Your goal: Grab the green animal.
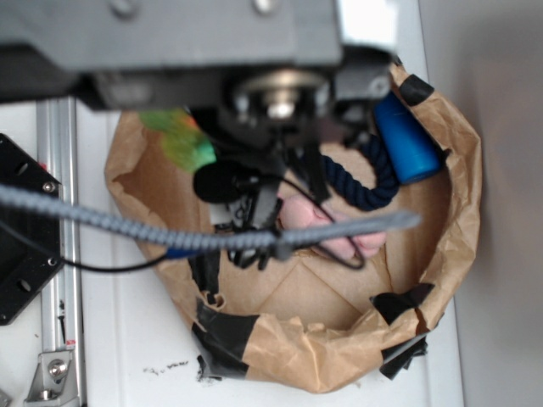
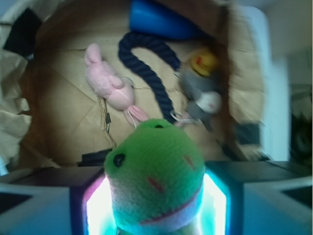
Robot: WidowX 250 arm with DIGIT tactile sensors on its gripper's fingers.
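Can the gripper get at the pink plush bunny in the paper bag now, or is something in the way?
Probably not. The gripper is already shut on the lime-green plush animal, which fills the space between its fingers. The pink plush bunny lies uncovered on the floor of the brown paper bag, below.

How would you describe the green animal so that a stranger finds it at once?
Find the brown paper bag. Above its floor, the gripper holds the green animal between its lit pads. Alone it is lime green, with a pale, red-stitched mouth; the pink bunny lies below.
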